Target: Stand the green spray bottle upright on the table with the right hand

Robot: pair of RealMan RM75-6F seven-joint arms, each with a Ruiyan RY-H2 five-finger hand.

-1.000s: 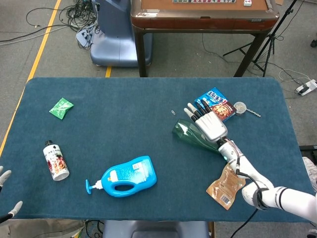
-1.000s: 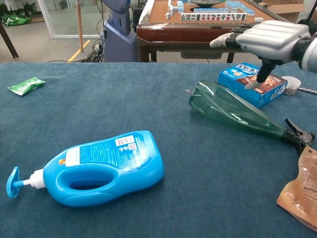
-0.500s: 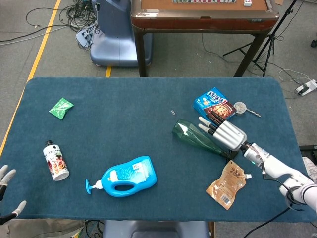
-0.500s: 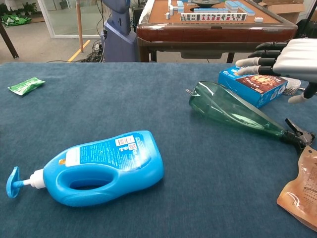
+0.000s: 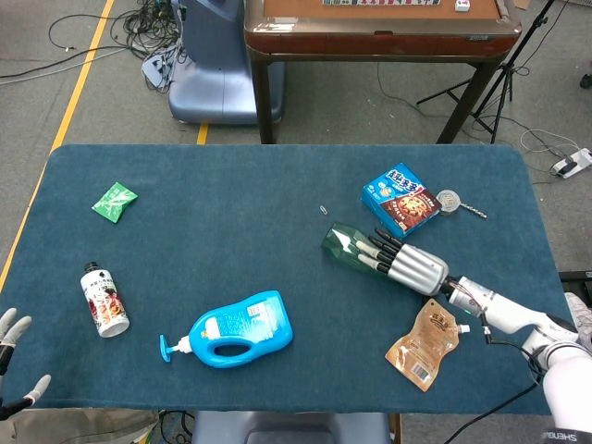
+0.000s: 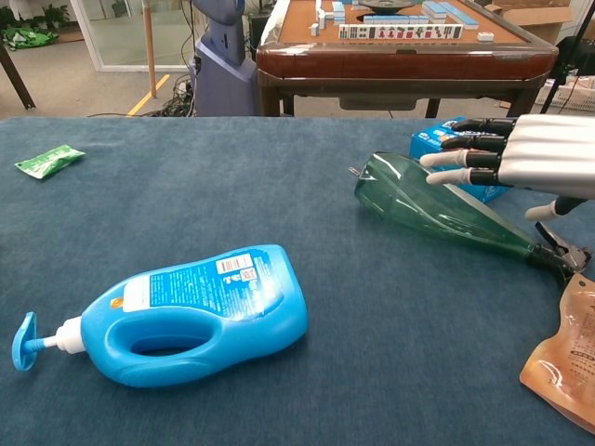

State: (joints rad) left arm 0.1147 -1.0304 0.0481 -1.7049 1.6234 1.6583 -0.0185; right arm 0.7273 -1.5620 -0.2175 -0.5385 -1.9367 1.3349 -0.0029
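At the table's 8 o'clock edge the left hand (image 5: pixel 17 361) shows only as spread fingertips, holding nothing. A small white bottle (image 5: pixel 104 300) lies at 9 o'clock, a green packet (image 5: pixel 114 201) at 10 o'clock, and the blue pump bottle (image 6: pixel 177 314) on its side near 6 o'clock.

The green spray bottle (image 6: pixel 437 210) lies flat at about 3 o'clock of the table, base toward 10 o'clock and black trigger (image 6: pixel 560 258) toward 4 o'clock. The right hand (image 6: pixel 521 156) hovers over its middle, fingers straight and apart, gripping nothing.

The bottle's tapered body looks slick: a closure from above may roll or squirt it sideways. A blue snack box (image 5: pixel 400 200) sits just beside it at 1 o'clock and a brown pouch (image 5: pixel 424 343) near the trigger at 5 o'clock; either could be bumped as the bottle swings upright.
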